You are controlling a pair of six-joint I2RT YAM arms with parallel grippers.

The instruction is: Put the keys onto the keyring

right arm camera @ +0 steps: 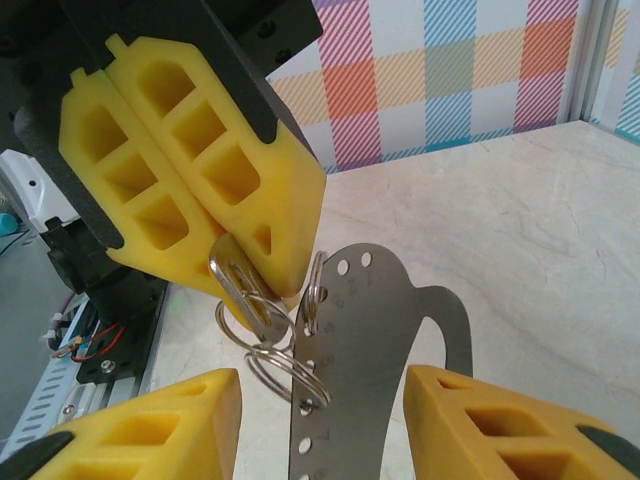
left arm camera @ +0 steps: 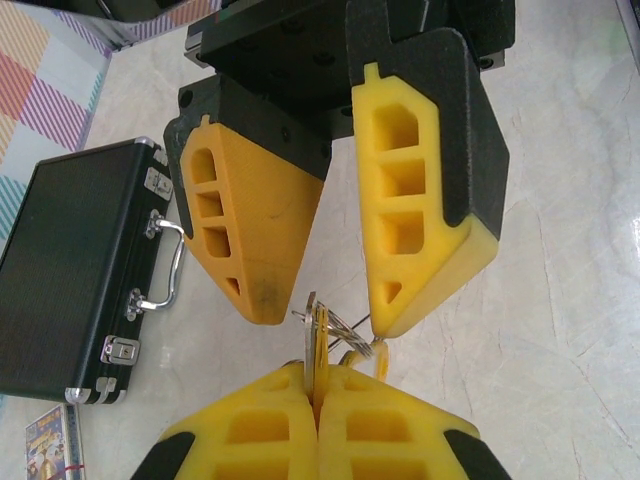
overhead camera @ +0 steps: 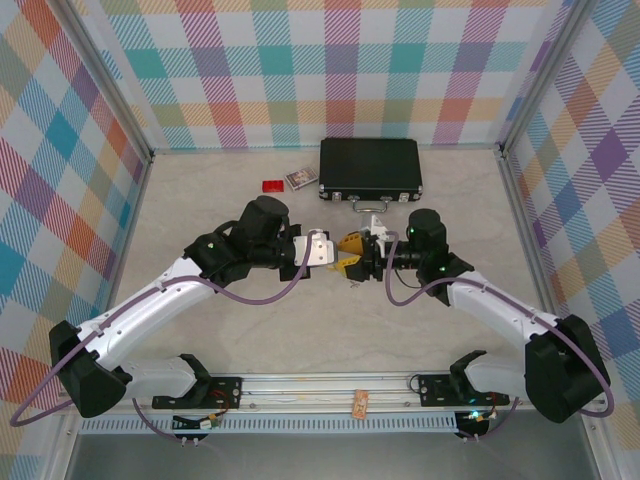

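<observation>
— What is hidden inside the left gripper [right arm camera: 262, 270]?
— Its closed fingers cover only a small part of the keyring [right arm camera: 233, 274]; its metal rings hang out.
— And the perforated metal plate [right arm camera: 350, 340]?
— Its lower end runs off the picture's bottom, like the fingers [right arm camera: 160, 430] of the right gripper [right arm camera: 322, 385]. A thin yellow piece [left arm camera: 321, 345] shows edge-on; whether it is a key, nobody can tell. The black case [left arm camera: 70, 270] at the table's far edge is cropped.

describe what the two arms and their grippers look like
The left arm and right arm both have smooth white links joined by bulky black joints and wrists, and a looping purple cable trails along each. The left gripper and right gripper have wedge-shaped yellow fingers with rectangular cut-out pockets, backed by black shells.
</observation>
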